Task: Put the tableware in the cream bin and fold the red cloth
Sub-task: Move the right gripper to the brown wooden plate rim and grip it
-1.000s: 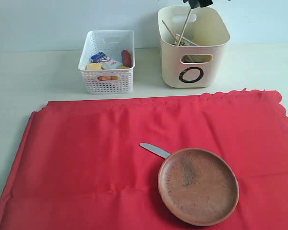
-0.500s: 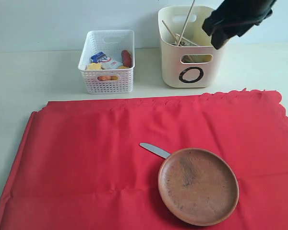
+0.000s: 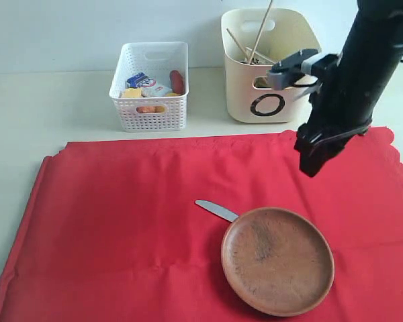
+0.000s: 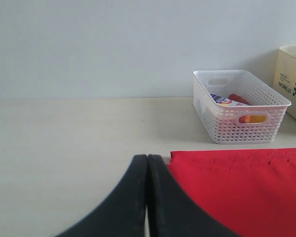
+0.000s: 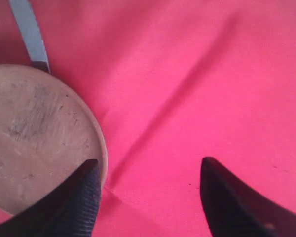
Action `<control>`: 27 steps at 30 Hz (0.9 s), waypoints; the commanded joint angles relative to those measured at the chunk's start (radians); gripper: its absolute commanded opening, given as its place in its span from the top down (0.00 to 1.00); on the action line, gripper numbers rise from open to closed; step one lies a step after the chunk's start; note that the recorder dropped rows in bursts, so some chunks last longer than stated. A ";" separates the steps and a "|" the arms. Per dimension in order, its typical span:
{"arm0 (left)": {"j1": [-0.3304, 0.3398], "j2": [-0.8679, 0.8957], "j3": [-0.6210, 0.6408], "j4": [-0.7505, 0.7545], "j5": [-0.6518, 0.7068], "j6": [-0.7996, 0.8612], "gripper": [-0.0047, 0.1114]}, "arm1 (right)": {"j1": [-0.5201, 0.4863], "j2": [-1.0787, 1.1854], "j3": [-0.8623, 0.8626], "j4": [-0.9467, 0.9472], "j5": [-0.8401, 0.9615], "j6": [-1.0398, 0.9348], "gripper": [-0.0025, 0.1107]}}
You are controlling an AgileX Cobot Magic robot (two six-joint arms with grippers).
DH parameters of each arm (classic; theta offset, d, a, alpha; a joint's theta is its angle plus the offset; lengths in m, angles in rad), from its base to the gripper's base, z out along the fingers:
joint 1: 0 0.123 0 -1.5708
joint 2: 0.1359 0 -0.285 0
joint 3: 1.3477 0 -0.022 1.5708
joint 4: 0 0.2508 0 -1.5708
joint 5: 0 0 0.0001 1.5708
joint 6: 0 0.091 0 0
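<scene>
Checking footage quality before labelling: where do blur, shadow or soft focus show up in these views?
Exterior view: even light, sharp, soft shadow beside the clay plate on the red cloth. Left wrist view: white basket crisp, shut left tool soft. Right wrist view: open right tool blurred, cloth saturated.

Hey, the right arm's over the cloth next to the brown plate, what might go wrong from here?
1. A metal blade pokes out from under the plate rim; lifting the plate may drag or flick it.
2. The plate lies flat on the red cloth, so the open right gripper could pinch fabric with the rim and pull the cloth up.
3. The chopsticks stick up out of the cream bin; lowering the plate in might knock them out.
</scene>
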 commanded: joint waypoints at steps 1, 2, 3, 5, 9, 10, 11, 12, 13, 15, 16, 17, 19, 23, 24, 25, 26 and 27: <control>-0.002 -0.007 0.004 0.000 -0.002 -0.006 0.96 | -0.004 0.061 0.032 0.060 -0.036 -0.034 0.48; -0.002 -0.007 0.004 0.000 -0.002 -0.006 0.96 | -0.004 0.078 0.030 0.067 -0.028 -0.034 0.48; -0.002 -0.007 0.004 0.000 -0.002 -0.006 0.96 | -0.004 0.095 0.030 0.077 -0.021 -0.034 0.48; -0.004 -0.007 0.004 0.000 -0.002 -0.006 0.96 | -0.004 0.124 0.030 0.092 -0.005 -0.037 0.48; -0.004 -0.007 0.004 0.000 -0.002 -0.006 0.96 | -0.004 0.177 0.030 0.092 -0.002 -0.044 0.48; -0.004 -0.007 0.004 0.000 -0.002 -0.006 0.96 | -0.004 0.189 0.030 0.093 -0.002 -0.044 0.48; -0.004 -0.007 0.004 0.000 -0.002 -0.006 0.96 | -0.004 0.200 0.030 0.094 -0.002 -0.044 0.48; -0.004 -0.007 0.004 0.000 -0.002 -0.006 0.96 | -0.004 0.211 0.030 0.100 0.003 -0.044 0.48; -0.004 -0.007 0.004 0.000 -0.002 -0.006 0.96 | -0.004 0.221 0.030 0.108 0.010 -0.046 0.48; -0.004 -0.007 0.004 0.000 -0.002 -0.006 0.96 | -0.004 0.234 0.030 0.115 0.022 -0.053 0.48; -0.004 -0.007 0.004 0.000 -0.002 -0.006 0.96 | -0.004 0.244 0.030 0.120 0.026 -0.053 0.48; -0.004 -0.007 0.004 0.000 -0.002 -0.006 0.96 | -0.004 0.247 0.030 0.131 0.033 -0.065 0.48; -0.004 -0.007 0.004 0.000 -0.002 -0.006 0.96 | -0.004 0.255 0.030 0.144 0.046 -0.087 0.51; -0.004 -0.007 0.004 0.000 -0.002 -0.006 0.96 | -0.004 0.268 0.030 0.173 0.047 -0.128 0.60; -0.004 -0.007 0.004 0.000 -0.002 -0.006 0.96 | -0.004 0.273 0.030 0.176 0.047 -0.132 0.63; -0.004 -0.007 0.004 0.000 -0.002 -0.006 0.96 | -0.004 0.279 0.030 0.178 0.047 -0.138 0.67; -0.004 -0.007 0.004 0.000 -0.002 -0.006 0.96 | -0.004 0.283 0.030 0.183 0.047 -0.149 0.71; -0.004 -0.007 0.004 0.000 -0.002 -0.006 0.96 | -0.004 0.287 0.030 0.183 0.047 -0.157 0.75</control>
